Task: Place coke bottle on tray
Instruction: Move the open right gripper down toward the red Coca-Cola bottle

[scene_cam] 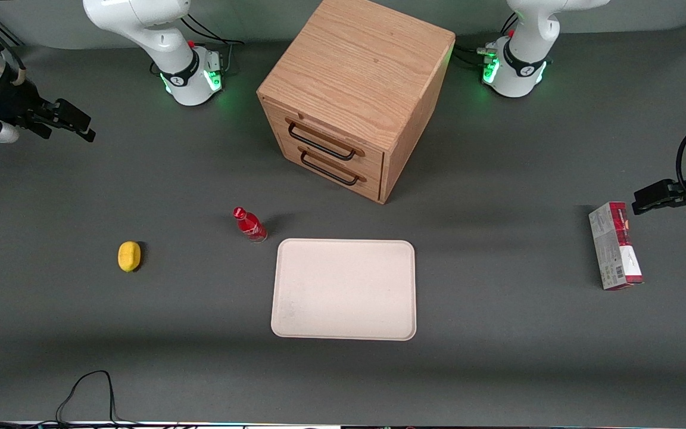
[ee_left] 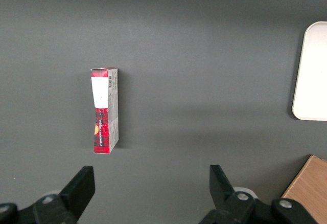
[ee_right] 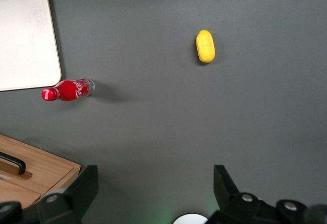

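The small red coke bottle (scene_cam: 249, 224) stands upright on the dark table, just off a corner of the large cream-white tray (scene_cam: 344, 289), farther from the front camera than the tray's near rim. In the right wrist view the bottle (ee_right: 68, 90) stands beside the tray's corner (ee_right: 28, 40). My right gripper (scene_cam: 72, 122) hovers high at the working arm's end of the table, well away from the bottle. Its fingers (ee_right: 84, 185) stand wide apart with nothing between them; midway lies bare table (ee_right: 153, 183).
A yellow lemon-like object (scene_cam: 129, 256) lies toward the working arm's end. A wooden two-drawer cabinet (scene_cam: 352, 95) stands farther from the front camera than the tray. A red-and-grey carton (scene_cam: 614, 245) lies toward the parked arm's end.
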Motion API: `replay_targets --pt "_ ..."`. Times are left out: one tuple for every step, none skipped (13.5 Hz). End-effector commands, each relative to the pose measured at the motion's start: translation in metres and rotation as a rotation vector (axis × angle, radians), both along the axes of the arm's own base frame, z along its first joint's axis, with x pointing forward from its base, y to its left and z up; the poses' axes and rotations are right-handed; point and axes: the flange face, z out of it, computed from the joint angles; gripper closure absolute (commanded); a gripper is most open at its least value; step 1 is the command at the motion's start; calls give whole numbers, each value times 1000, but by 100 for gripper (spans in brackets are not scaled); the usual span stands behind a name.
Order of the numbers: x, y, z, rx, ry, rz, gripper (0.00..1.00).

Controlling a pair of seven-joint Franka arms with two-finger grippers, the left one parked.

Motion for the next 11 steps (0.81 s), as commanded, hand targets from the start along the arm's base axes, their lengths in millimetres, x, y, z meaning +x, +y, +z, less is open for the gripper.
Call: replay_targets --pt "16 4 1 -25 45 18 0" --pt "24 9 2 -18 46 15 0" --pt "42 20 7 -15 36 25 0" --pt "61 54 12 6 41 72 0" --pt "79 85 25 37 38 114 0" --pt "98 115 29 61 38 121 0" --pt "110 146 32 75 34 92 0" --pt "117 176 28 85 41 51 0" --pt "117 204 17 87 63 39 0" --pt "115 220 10 82 65 39 0" --pt "117 227 0 84 67 41 0"
